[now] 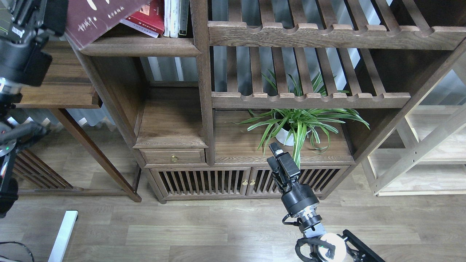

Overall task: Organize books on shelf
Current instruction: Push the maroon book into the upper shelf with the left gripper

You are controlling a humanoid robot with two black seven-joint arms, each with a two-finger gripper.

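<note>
The maroon book [98,16] is tilted at the top left, most of it cut off by the frame's top edge. Its lower corner hangs over the left end of the dark-brown shelf [140,46]. My left gripper [58,9] is against the book's left side and holds it; its fingertips are cut off at the top. A red book [147,16] lies leaning on the shelf, with a pale book edge [140,28] under it. My right gripper [275,152] hangs low in front of the cabinet, dark and holding nothing.
Thin pale upright books [174,18] stand against the post [202,80] at the shelf's right end. Slatted racks [309,36] fill the right bay. A potted spider plant [295,125] sits just behind my right gripper. A side table [54,91] stands at left.
</note>
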